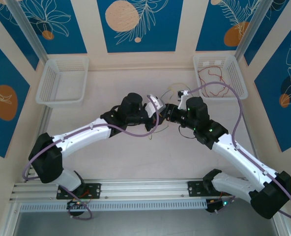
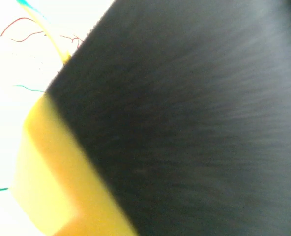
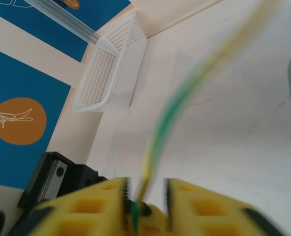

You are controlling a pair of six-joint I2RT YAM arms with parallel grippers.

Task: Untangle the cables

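- Two yellow fingers (image 3: 101, 204) of the right gripper (image 3: 145, 191) sit right up against the right wrist camera. They're parted, and a green-yellow cable (image 3: 185, 93) runs loose through the gap and off to the upper right. From the top camera that gap is too small to read.
- The left wrist camera is mostly blocked by a blurry black surface (image 2: 194, 128) up close. One yellow finger (image 2: 47, 167) of the right gripper pokes in at lower left. The left gripper is clamped tight, but I can't tell if a cable is pinched in it.
- Past that finger, the same view catches a thin red cable (image 2: 21, 18) and bits of green against washed-out white.
- Pose from the top: both arms start at the rail (image 1: 145, 189) on the near edge with elbows swung outward. The forearms angle in, so the left gripper (image 1: 156, 105) and right gripper (image 1: 171, 112) meet nose to nose mid-table (image 1: 111, 157).
- The cables (image 1: 172, 91) lie in a loose squiggly bunch right where the grippers meet and just beyond, partly hidden under the wrists.
- A lilac arm hose (image 1: 243, 105) loops up off the right arm and crosses the front of the right basket (image 1: 234, 73).
- Farthest back, that basket sits in the far right corner with red wire in it. The left basket (image 1: 62, 81) sits in the far left corner, and the right wrist camera gets it side-on.
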